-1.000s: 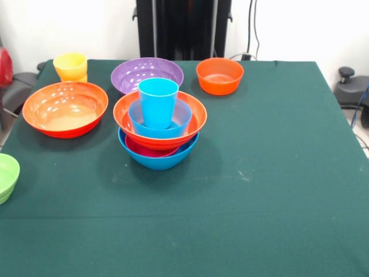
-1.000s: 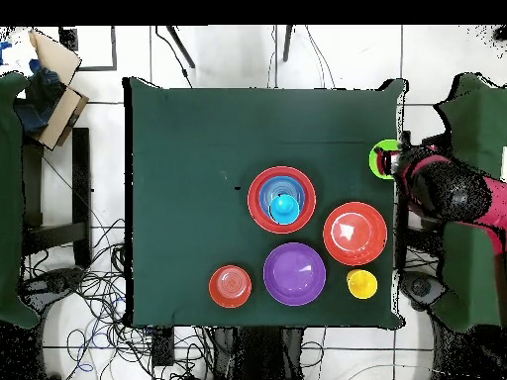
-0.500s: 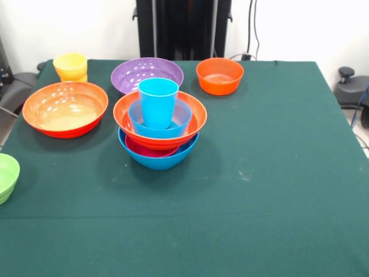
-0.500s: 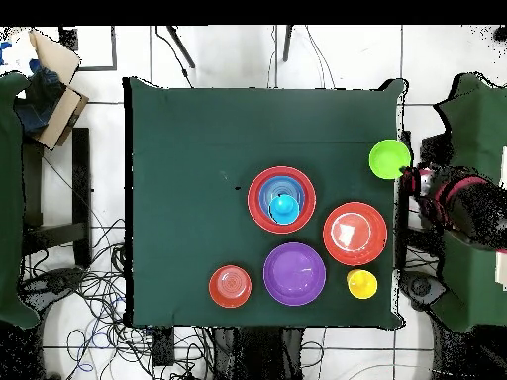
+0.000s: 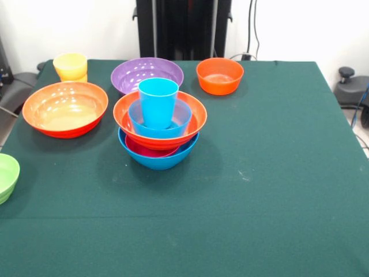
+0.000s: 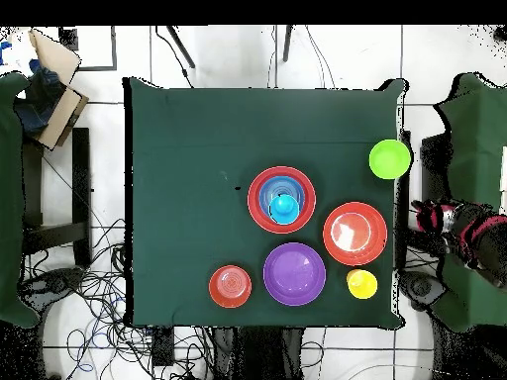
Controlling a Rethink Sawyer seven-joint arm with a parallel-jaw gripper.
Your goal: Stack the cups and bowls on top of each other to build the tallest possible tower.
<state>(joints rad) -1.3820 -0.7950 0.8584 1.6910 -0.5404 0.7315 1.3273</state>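
Observation:
The tower [image 5: 158, 124] stands mid-table: a large blue bowl [image 5: 158, 158] at the bottom, then a magenta bowl [image 5: 150, 151], a large orange bowl [image 5: 193, 124] and a medium blue bowl [image 5: 181, 121], with the sky blue cup [image 5: 158, 101] upright on top. From overhead the tower [image 6: 282, 199] reads as nested rings. Loose pieces are a large orange bowl [image 5: 65, 108], a purple bowl [image 5: 147, 74], a small orange bowl [image 5: 219, 75], a yellow cup [image 5: 70, 66] and a lime green bowl [image 5: 7, 176] at the table's edge. The front view doesn't show the gripper or the arm.
My gripper and reddish arm [image 6: 475, 228] hang off the table's right side in the overhead view, near the loose orange bowl [image 6: 354, 233] and below the green bowl [image 6: 389, 158]. Cables and a cardboard box [image 6: 50, 74] lie on the floor.
My gripper has pulled away from the lime green bowl and off the table's edge. The bowl stays where it was left. The tower and other pieces have not moved.

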